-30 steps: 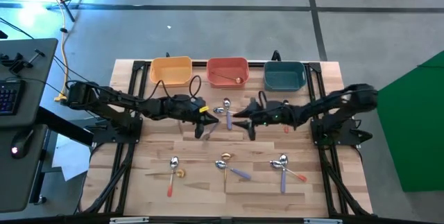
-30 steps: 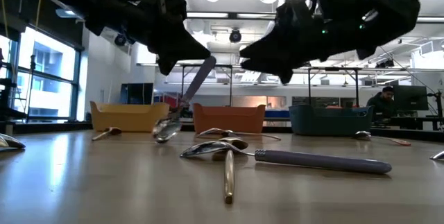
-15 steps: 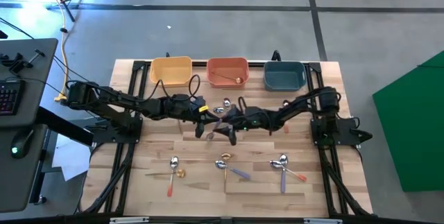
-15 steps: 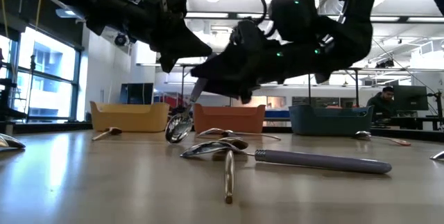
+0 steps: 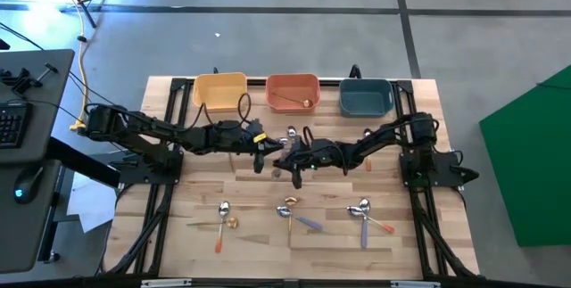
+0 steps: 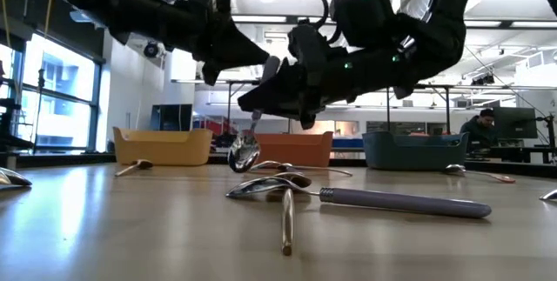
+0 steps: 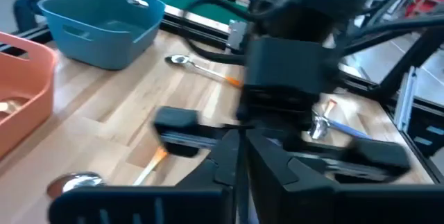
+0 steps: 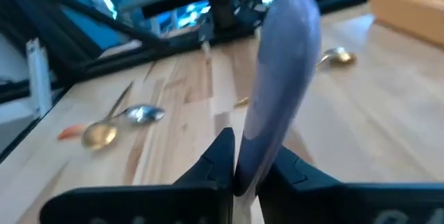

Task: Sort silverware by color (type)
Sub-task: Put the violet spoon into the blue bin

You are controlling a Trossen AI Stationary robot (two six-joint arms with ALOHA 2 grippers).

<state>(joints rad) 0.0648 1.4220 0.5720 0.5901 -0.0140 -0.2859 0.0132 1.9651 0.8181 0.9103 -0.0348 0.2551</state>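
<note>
Since the earlier frames, the right gripper [image 5: 278, 157] has crossed from right of center to mid-counter, meeting the left gripper [image 5: 260, 152], and the hanging purple-handled spoon [image 6: 246, 147] now sits between both. Right wrist view shows the right fingers [image 8: 216, 156] clamped on the purple handle, which rises upright between them. Left fingers [image 7: 225, 156] lie nearly together; whether they pinch the spoon cannot be told. In the low view the spoon's silver bowl hangs just above the counter [image 5: 254, 234]. 3 bins line the far edge: yellow bin [image 5: 219, 90], red bin [image 5: 293, 90] holding 1 gold spoon [image 5: 294, 102], and teal bin [image 5: 366, 97]. Near the front edge lie 3 spoon clusters: the left cluster [image 5: 223, 213], the middle cluster [image 5: 289, 208] with a gold spoon and a purple-handled one, and the right cluster [image 5: 364, 211].
</note>
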